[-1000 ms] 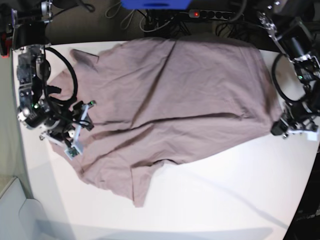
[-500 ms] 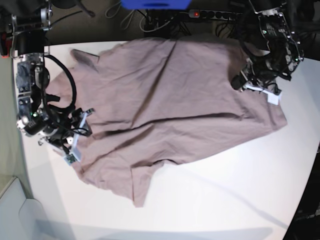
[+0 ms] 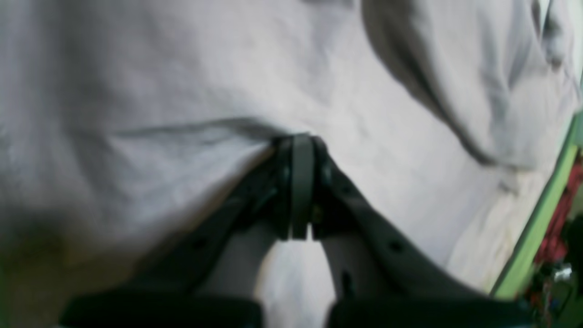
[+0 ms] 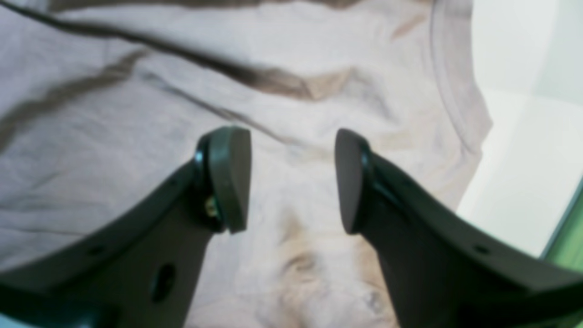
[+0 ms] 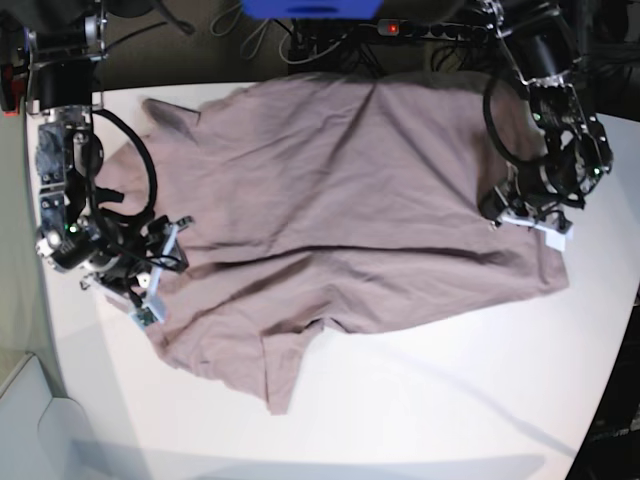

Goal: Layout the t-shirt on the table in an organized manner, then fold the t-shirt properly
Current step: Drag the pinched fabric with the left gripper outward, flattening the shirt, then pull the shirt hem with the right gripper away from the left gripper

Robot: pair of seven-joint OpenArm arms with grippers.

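The mauve t-shirt [image 5: 340, 200] lies spread and wrinkled over the far half of the white table [image 5: 450, 400], with one sleeve pointing toward the front [image 5: 285, 370]. My left gripper [image 5: 497, 214] is at the shirt's right side. In the left wrist view it [image 3: 300, 146] is shut, with folds of the t-shirt [image 3: 182, 68] drawn into its tips. My right gripper [image 5: 160, 272] is over the shirt's left edge. In the right wrist view it [image 4: 292, 177] is part open, well above the t-shirt [image 4: 136, 91], near a hemmed edge [image 4: 455, 91].
A power strip with a red light [image 5: 420, 28], cables and a blue object [image 5: 310, 8] lie beyond the table's far edge. A white bin [image 5: 30, 420] stands at the lower left, off the table. Bare table [image 4: 514, 159] shows right of the hem.
My left gripper went from the shirt's right edge up onto its far right part, then came down toward the front, and the cloth's right side shifted with it. My right gripper barely moved.
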